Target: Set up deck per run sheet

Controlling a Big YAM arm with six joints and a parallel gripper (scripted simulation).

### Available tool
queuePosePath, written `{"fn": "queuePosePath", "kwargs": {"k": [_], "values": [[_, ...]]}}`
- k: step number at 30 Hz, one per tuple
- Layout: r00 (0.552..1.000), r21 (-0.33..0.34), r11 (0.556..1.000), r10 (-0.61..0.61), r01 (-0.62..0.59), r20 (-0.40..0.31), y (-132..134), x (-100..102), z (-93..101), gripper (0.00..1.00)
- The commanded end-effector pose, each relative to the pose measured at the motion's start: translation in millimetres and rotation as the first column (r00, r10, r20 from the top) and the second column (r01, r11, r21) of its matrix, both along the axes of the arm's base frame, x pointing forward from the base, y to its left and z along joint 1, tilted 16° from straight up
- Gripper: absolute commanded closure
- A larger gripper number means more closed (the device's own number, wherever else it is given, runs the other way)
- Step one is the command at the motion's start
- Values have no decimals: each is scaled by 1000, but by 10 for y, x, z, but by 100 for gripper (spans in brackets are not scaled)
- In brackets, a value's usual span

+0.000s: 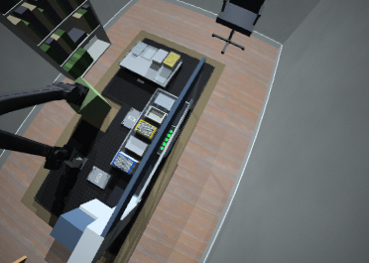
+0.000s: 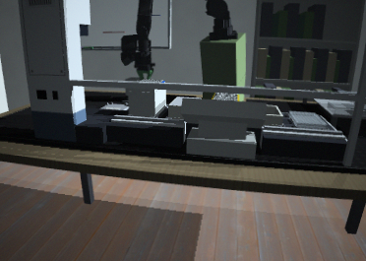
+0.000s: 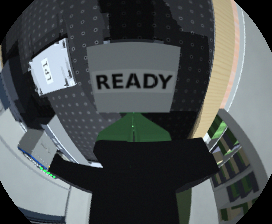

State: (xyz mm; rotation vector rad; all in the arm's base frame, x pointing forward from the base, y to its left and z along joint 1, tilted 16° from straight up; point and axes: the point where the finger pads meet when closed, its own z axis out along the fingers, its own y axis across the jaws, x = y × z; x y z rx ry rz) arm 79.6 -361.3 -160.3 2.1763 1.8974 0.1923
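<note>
My gripper (image 3: 133, 112) is shut on nothing, its green fingertips together just short of the white READY button (image 3: 134, 83) on the black mat. In the overhead view the gripper (image 1: 74, 162) hangs left of the READY button (image 1: 98, 177). The deck row holds a lidded plate (image 1: 165, 102), an open reservoir (image 1: 155, 115), a yellow tip rack (image 1: 146, 129), a grey sealed block (image 1: 135, 145) and a blue tip rack (image 1: 124, 162). In the side view the gripper (image 2: 143, 74) hangs above the deck's left part.
The shelf (image 1: 151, 62) at the far end holds several items, one a yellow rack (image 1: 171, 60). A small nest (image 1: 129, 120) sits beside the row. A long rail with green lights (image 1: 166, 139) runs along the deck. A white machine (image 1: 81, 225) stands at the near end.
</note>
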Motion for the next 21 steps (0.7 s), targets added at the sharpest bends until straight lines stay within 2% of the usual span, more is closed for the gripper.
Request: {"fn": "queuePosePath", "kwargs": {"k": [1,21], "values": [[1000,-27,1000,-8,8,2,-166,-58,51,100],[1000,-27,1000,-10,10,1,-227,-72,40,100]]}}
